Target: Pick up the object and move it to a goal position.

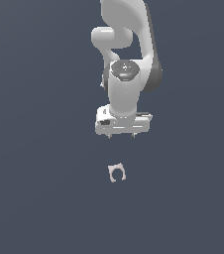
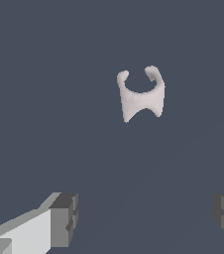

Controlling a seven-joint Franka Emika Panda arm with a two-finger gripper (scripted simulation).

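Observation:
The object (image 1: 117, 173) is a tiny pale pinkish-white C-shaped piece with two short prongs, lying on the dark grey floor. It also shows in the wrist view (image 2: 140, 98). My gripper (image 1: 121, 135) hangs from the white arm, behind the object in the exterior view and apart from it. In the wrist view the two fingertips (image 2: 64, 218) stand wide apart with nothing between them, so the gripper (image 2: 146, 218) is open and empty. The object lies ahead of the fingers, not between them.
The white Panda arm (image 1: 126, 59) rises out of the exterior view's top. A flat dark grey floor (image 1: 34, 198) lies all around.

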